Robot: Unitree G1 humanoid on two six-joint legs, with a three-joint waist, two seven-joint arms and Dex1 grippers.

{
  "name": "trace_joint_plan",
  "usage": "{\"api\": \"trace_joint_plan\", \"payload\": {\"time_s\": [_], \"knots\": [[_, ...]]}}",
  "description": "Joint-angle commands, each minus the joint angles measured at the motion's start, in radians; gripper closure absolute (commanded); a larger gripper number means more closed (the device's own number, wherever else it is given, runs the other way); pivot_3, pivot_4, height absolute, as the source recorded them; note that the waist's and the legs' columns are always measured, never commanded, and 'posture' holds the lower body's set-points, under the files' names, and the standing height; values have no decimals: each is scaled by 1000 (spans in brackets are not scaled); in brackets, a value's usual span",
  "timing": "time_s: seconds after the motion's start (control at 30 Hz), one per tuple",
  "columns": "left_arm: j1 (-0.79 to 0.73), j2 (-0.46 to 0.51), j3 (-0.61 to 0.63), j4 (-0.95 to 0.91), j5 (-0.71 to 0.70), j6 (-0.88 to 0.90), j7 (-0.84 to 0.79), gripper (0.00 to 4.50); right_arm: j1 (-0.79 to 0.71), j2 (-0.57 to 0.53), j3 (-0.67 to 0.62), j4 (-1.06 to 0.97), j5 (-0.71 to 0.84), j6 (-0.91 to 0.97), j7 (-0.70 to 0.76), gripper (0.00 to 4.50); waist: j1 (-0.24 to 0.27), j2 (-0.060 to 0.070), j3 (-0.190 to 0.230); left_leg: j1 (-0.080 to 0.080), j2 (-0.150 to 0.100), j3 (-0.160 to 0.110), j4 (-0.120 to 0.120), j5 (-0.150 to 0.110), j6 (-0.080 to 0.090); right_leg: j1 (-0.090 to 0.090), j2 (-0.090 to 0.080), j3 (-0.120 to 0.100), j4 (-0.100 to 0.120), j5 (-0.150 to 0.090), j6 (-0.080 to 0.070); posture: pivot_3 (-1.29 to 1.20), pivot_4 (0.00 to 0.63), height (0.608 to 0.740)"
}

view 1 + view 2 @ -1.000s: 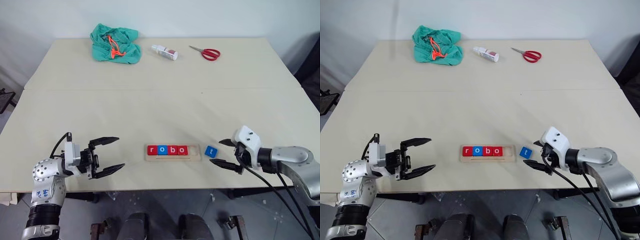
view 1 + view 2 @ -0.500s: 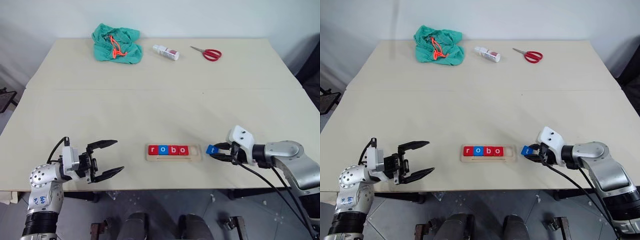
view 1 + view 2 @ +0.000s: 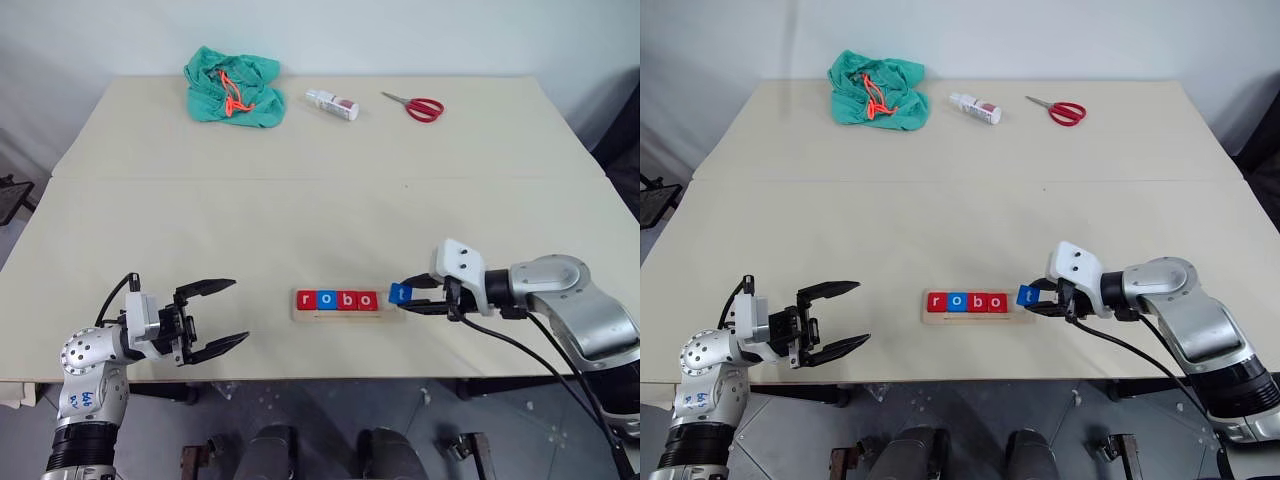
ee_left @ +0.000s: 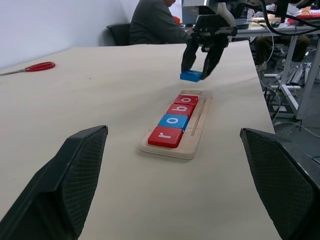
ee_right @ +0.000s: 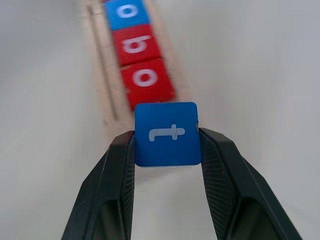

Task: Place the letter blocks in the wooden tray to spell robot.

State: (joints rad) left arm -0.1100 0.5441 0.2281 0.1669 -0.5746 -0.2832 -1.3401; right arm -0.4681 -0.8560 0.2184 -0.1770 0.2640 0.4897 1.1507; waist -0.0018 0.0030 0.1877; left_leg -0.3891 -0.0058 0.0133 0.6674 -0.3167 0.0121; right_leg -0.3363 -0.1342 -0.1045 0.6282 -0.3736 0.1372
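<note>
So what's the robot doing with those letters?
It is spelling "robot" with letter blocks. Four blocks, r, o, b, o, already sit in the wooden tray. The right gripper is pinching the last one, the blue t block, and holds it just above the tray's free end. The left gripper waits open off to the side, holding nothing.

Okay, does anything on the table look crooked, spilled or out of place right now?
Nothing stands out. Four letter blocks sit straight in the wooden tray reading r, o, b, o; the blue t block is pinched in the right gripper just above the tray's empty end.
</note>
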Motion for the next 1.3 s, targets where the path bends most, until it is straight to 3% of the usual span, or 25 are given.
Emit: {"api": "trace_joint_plan", "payload": {"time_s": [0.03, 0.53, 0.77, 0.83, 1.07, 1.3], "knots": [[25, -4, 15, -47, -10, -15, 12, 0, -53, 22, 39, 36, -35, -53, 40, 3051, -1, 0, 0, 0, 0, 0, 0, 0, 0, 0, 0, 0, 0, 0, 0, 0, 150, 740], [87, 2, 32, -103, -13, -13, 55, 0, -125, 55, 82, 179, -115, -158, 120, 3051, 0, 0, 0, 0, 0, 0, 0, 0, 0, 0, 0, 0, 0, 0, 0, 0, 150, 740], [70, 1, 24, -89, -10, -15, 55, 0, -134, 59, 60, 173, -116, -147, 120, 550, 0, 0, 0, 0, 0, 0, 0, 0, 0, 0, 0, 0, 0, 0, 0, 0, 150, 740], [61, 0, 21, -82, -8, -16, 54, 0, -134, 59, 53, 166, -114, -139, 115, 11, 0, 0, 0, 0, 0, 0, 0, 0, 0, 0, 0, 0, 0, 0, 0, 0, 150, 740], [33, -3, 16, -59, -1, -16, 53, 0, -119, 87, -19, 106, -54, -44, 49, 11, -1, 0, 0, 0, 0, 0, 0, 0, 0, 0, 0, 0, 0, 0, 0, 0, 150, 740], [16, 12, 25, -48, 50, 31, 158, 0, 41, 80, -216, 59, 51, -83, -2, 11, 9, 0, 0, -1, -1, -1, 0, 0, 0, 0, -1, -1, 0, 0, 0, 0, 150, 740]]}}
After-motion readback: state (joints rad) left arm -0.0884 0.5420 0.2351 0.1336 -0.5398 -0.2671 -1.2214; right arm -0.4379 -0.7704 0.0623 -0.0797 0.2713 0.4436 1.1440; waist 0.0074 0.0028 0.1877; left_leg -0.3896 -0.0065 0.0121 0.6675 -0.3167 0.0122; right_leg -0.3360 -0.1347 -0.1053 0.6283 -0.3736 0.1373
